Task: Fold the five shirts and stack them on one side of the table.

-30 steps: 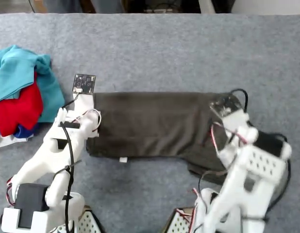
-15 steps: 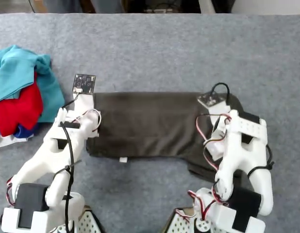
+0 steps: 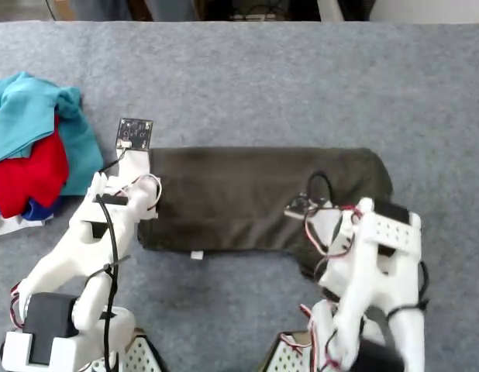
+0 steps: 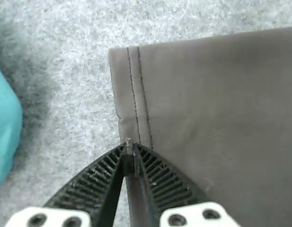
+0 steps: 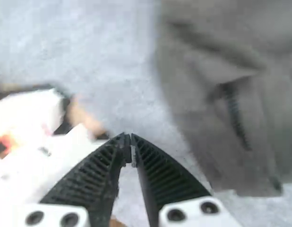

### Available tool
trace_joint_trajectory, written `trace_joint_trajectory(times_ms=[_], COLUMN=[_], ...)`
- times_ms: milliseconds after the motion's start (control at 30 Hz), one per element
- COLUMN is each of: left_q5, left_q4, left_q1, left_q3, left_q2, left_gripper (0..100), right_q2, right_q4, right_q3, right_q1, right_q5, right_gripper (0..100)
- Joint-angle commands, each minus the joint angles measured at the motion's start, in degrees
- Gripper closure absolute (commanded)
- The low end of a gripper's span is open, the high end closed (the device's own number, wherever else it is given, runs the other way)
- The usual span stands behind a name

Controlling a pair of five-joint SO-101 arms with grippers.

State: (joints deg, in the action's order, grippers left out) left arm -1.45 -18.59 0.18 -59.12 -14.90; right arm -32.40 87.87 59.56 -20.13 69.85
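A dark olive-brown shirt [image 3: 247,198] lies folded into a long band across the middle of the table. My left gripper [image 4: 129,144] is shut on the stitched hem [image 4: 136,94] at the shirt's left end, just below its far corner. In the high view that gripper [image 3: 149,190] sits at the shirt's left edge. The right arm [image 3: 371,240] hangs over the shirt's near right part. My right gripper [image 5: 127,138] is shut with nothing in it, above grey table beside a rumpled fold of the shirt [image 5: 221,94]. Other shirts lie heaped at the left: teal [image 3: 38,116], red [image 3: 26,174].
The table is covered in grey felt [image 3: 263,77], with free room along the far side and to the right. The heap at the left edge also shows blue [image 3: 30,209] and white [image 3: 11,225] cloth. A small white tag [image 3: 196,255] sticks out of the shirt's near edge.
The right arm has swung left and toward the near edge, uncovering the shirt's right end. The left arm and the shirt's left end have not moved.
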Motion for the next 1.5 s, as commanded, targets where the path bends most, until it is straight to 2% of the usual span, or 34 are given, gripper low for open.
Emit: trace_joint_trajectory(times_ms=[0, 100, 200, 300, 467, 533, 633, 700, 767, 900, 1033, 1200, 1467], left_q5=[-0.3, -0.3, -0.3, -0.3, -0.3, -0.3, -0.2, 0.1, 0.2, 0.2, 1.1, 4.4, 4.1], left_q4=[0.9, 0.9, 0.9, 0.9, -0.4, -6.9, -14.7, -13.4, -8.7, -3.9, -5.0, -12.1, -12.1], left_q1=[-0.6, -0.6, -0.6, -0.6, 0.2, 1.8, 4.3, 5.3, 5.3, 5.1, 5.2, 2.4, 1.5], left_q3=[0.5, 0.5, 0.5, 0.8, 4.4, 8.7, 14.8, 16.5, 16.1, 18.7, 27.2, 39.8, 44.1], left_q2=[-0.4, -0.4, -0.4, -0.4, -1.3, -3.9, -7.8, -7.5, -4.0, 9.9, 22.6, 28.8, 32.6], left_gripper=[97, 97, 97, 97, 97, 97, 97, 97, 97, 97, 97, 97, 97], right_q2=[-9.2, -15.1, -16.7, -12.4, 5.5, 13.6, 24.9, 32.7, 40.5, 56.3, 71.7, 86.5, 99.6], right_q4=[7.5, 12.5, 12.8, 6.8, -5.6, -8.2, -9.8, -10.4, -10.6, -10.6, -10.2, -7.0, 1.6], right_q3=[-3.6, -8.3, -12.7, -16.1, -25.5, -31.4, -41.2, -48.0, -55.2, -71.2, -87.9, -106.8, -135.1], right_q1=[0.5, 0.5, 0.4, 0.8, 0.9, 0.9, 0.9, 0.9, 0.8, 0.4, 0.5, 0.5, 0.4], right_q5=[4.0, 6.0, 5.6, -1.4, -14.5, -17.8, -18.9, -18.9, -19.0, -22.2, -22.6, -24.2, -27.3], right_gripper=[98.5, 98.5, 98.5, 98.5, 98.5, 98.5, 98.5, 98.5, 98.5, 98.5, 98.5, 98.5, 98.5])
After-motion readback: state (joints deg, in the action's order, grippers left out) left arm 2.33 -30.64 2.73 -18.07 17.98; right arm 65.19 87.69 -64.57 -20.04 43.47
